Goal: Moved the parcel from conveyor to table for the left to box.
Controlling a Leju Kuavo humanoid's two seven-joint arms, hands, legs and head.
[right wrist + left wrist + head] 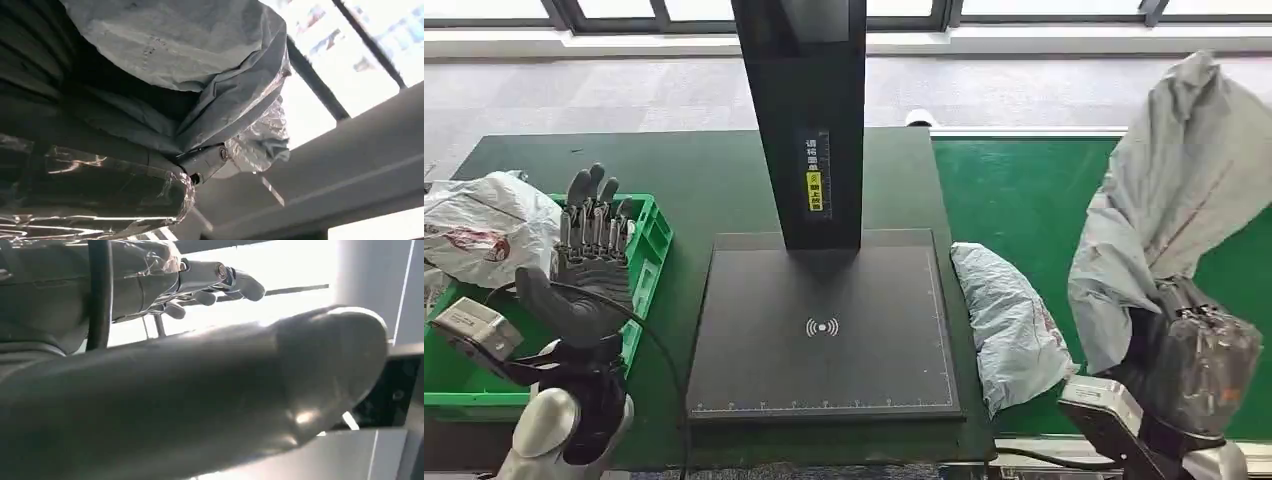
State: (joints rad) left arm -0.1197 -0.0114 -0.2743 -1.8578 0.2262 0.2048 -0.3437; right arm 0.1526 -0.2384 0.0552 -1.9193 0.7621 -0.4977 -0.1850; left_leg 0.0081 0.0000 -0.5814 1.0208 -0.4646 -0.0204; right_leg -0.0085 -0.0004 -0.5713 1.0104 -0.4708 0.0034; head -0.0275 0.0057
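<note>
My right hand [1194, 350], wrapped in clear film, grips a grey plastic parcel [1169, 190] and holds it up above the green conveyor [1024, 200]. In the right wrist view the same grey parcel [175, 45] bulges over the hand's fingers [202, 162]. A second grey parcel [1009, 320] lies on the conveyor's near left edge, beside the black scanner plate [824, 330]. My left hand [589, 250] is raised over the green box [649, 250], fingers straight and apart, holding nothing. The left wrist view shows the thumb [200, 400] and the fingers [220, 282] spread.
A black post [809, 120] rises from the back of the scanner plate on the dark green table [694, 170]. A white bag [479, 225] with a red print lies on the box's left side. Grey carpet and a window lie beyond.
</note>
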